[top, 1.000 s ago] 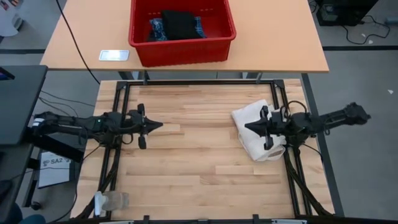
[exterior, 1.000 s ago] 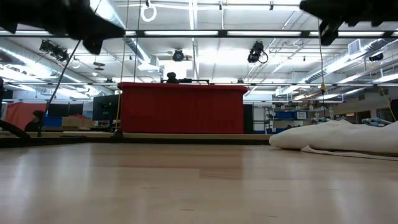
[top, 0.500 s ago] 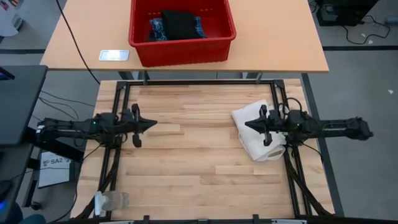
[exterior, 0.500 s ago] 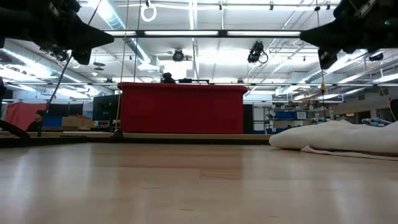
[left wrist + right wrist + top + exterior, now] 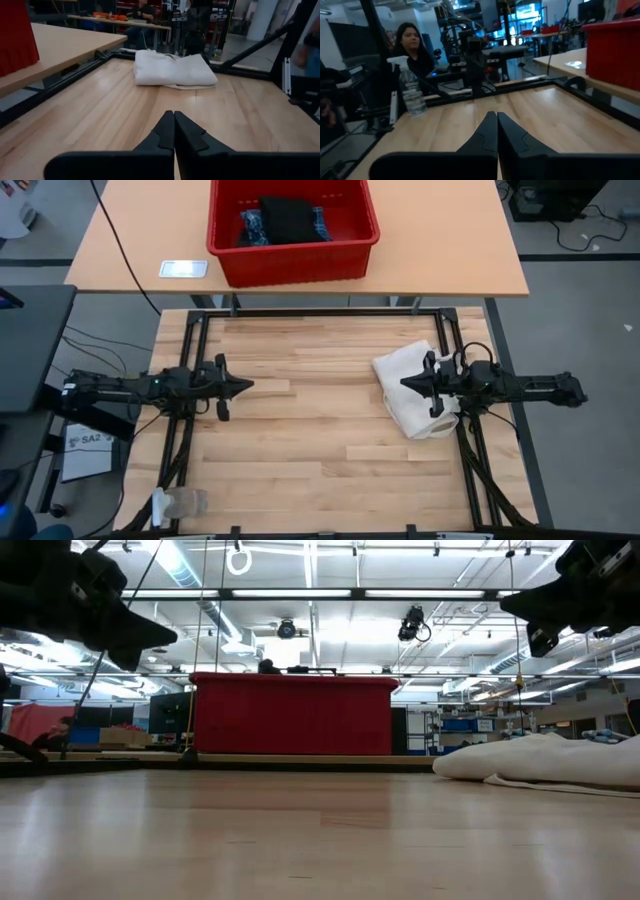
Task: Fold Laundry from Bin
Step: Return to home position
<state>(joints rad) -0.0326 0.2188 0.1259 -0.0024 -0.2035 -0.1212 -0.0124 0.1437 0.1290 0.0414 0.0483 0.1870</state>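
Now 2 arms hover over the table (image 5: 320,440).
Fingers pressed together, empty: left gripper (image 5: 247,384), right gripper (image 5: 404,383); laundry (image 5: 287,220) inside bin (image 5: 292,266).

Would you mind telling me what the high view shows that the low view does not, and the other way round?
Only the high view: the laundry lying inside the bin, and a spray bottle at a table corner on the left arm's side. Only the low view: the ceiling lights of the room beyond. Both: the bin, the folded white cloth on the table's right side, and the left gripper and right gripper, both shut, above the tabletop.
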